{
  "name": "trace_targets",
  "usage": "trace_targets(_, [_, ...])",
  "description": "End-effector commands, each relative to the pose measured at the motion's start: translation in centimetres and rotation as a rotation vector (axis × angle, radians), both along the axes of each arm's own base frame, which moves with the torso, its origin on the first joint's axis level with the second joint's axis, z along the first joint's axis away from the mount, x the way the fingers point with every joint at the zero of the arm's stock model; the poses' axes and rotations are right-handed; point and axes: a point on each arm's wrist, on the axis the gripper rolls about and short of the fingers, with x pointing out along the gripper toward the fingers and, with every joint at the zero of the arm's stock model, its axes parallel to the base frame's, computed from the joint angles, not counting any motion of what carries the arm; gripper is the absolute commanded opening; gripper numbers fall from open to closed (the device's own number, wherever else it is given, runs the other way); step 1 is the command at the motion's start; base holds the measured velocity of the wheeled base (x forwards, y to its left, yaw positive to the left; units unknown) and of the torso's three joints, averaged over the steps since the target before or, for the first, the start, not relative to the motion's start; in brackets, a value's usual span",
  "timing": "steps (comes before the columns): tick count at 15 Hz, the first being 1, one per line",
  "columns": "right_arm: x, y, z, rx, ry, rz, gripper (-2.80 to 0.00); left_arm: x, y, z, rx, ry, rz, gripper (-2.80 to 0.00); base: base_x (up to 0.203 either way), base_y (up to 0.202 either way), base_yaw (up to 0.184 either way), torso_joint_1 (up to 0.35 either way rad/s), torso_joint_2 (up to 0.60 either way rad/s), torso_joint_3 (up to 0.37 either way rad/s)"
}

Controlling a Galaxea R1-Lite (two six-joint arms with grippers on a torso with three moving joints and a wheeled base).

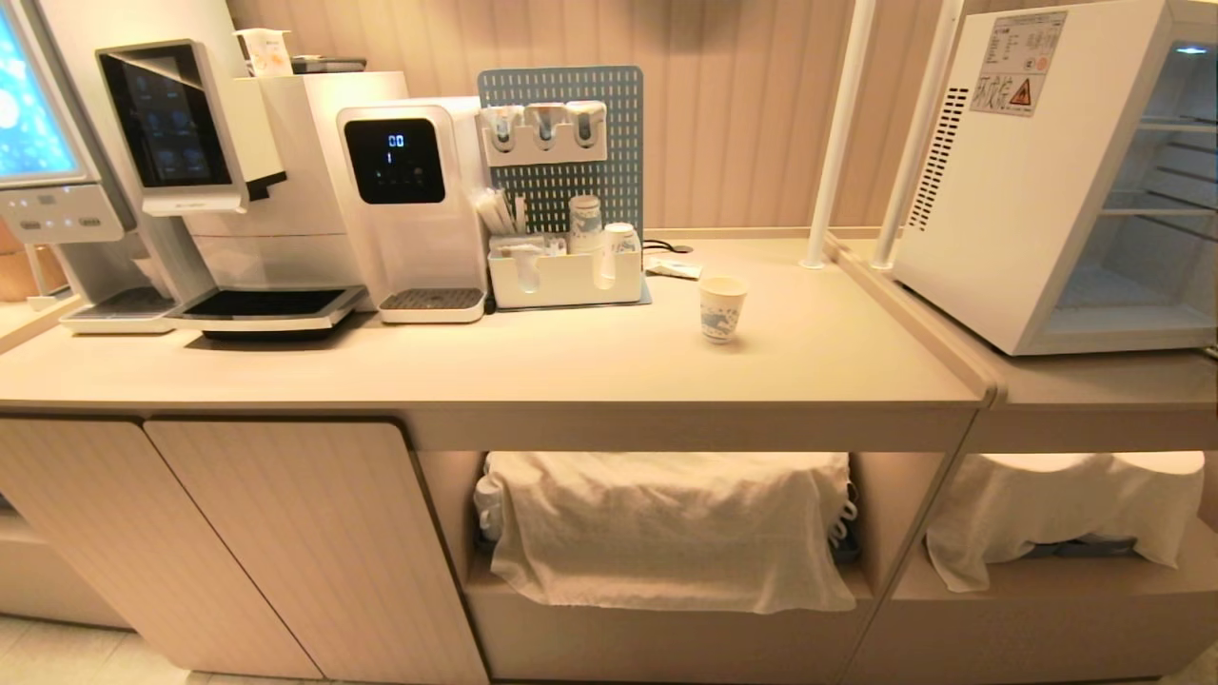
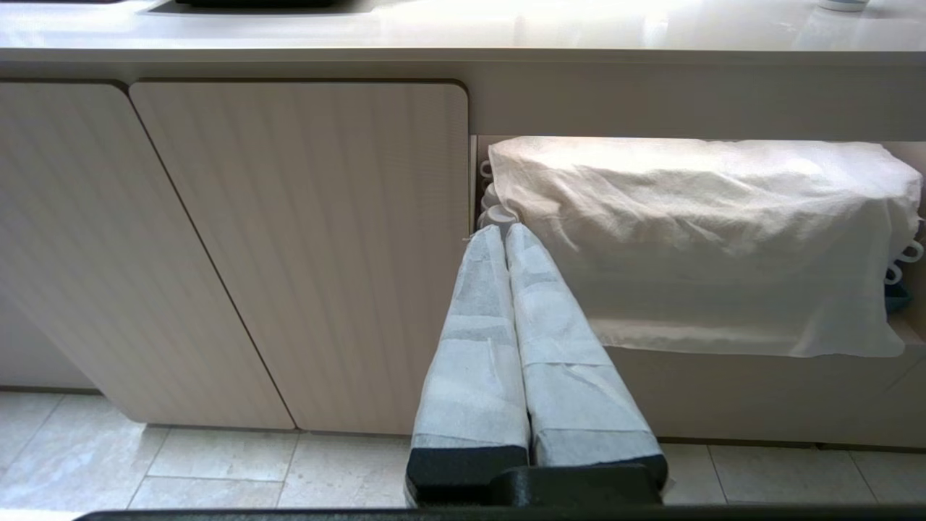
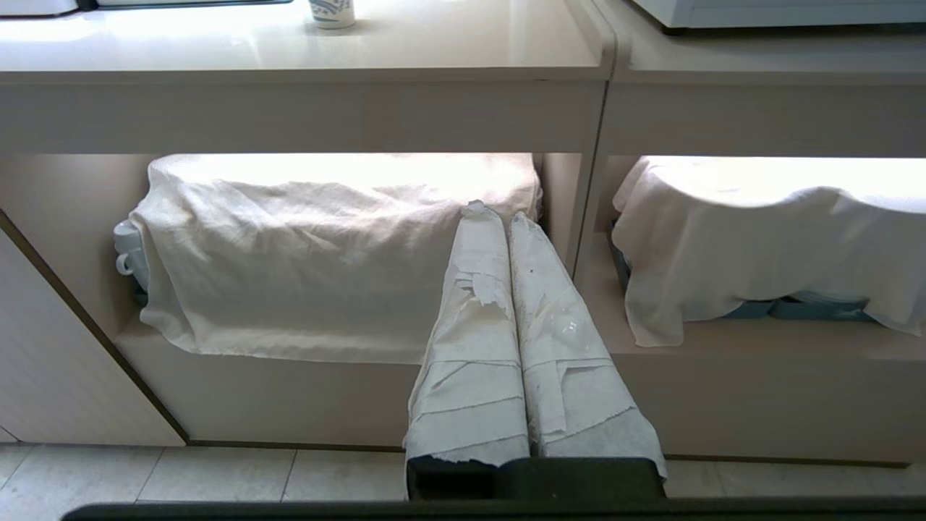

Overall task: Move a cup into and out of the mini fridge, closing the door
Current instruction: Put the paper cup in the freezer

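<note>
On the long counter [image 1: 571, 371], reading from the left, stand a coffee machine [image 1: 238, 181] and a water dispenser [image 1: 414, 205], then a white organiser tray [image 1: 566, 276] with a few spare cups, then the cup [image 1: 722, 307] upright and alone on bare counter, and at the far right the mini fridge [image 1: 1028, 181] on the adjoining counter section, well apart from the cup. The fridge's lit inside and wire shelves show plainly; the door itself is out of the head view, so it looks swung open. By the look of it nothing of the task is done: the cup has yet to go in, come out, and the door be closed. Both arms point level toward the counter, high enough for their cameras to look down on its top. The left gripper [image 2: 504, 231] has its fingers pressed together on nothing, facing a cloth-covered shelf [image 2: 694, 239]. The right gripper [image 3: 493, 214] is likewise closed and empty, with the cup ahead and to the left, well in from the counter's front edge.
</note>
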Motion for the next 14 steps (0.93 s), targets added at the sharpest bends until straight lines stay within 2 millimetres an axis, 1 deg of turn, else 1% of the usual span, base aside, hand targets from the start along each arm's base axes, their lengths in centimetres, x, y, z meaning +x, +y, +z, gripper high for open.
trace_targets(1, [0.0, 0.0, 0.01, -0.001, -0.001, 0.001, -2.8, 0.01, 0.0, 0.01, 0.0, 0.001, 0.001, -2.8, 0.0, 0.095, 0.001, -0.002, 0.0, 0.001])
trace_targets(7, [0.0, 0.0, 0.01, 0.003, -0.001, 0.001, -2.8, 0.0, 0.0, -0.01, 0.007, 0.005, 0.002, -2.8, 0.0, 0.0, 0.0, 0.0, 0.0, 0.0])
trace_targets(8, [0.01, 0.0, -0.03, 0.003, 0.001, 0.001, -2.8, -0.01, 0.0, 0.0, 0.006, 0.004, 0.002, -2.8, 0.084, 0.0, 0.003, 0.0, -0.01, 0.002])
trace_targets(14, [0.0, 0.0, 0.01, 0.003, -0.001, 0.001, -2.8, 0.01, 0.0, 0.03, 0.004, -0.001, 0.002, -2.8, 0.191, 0.0, 0.001, 0.001, 0.01, 0.002])
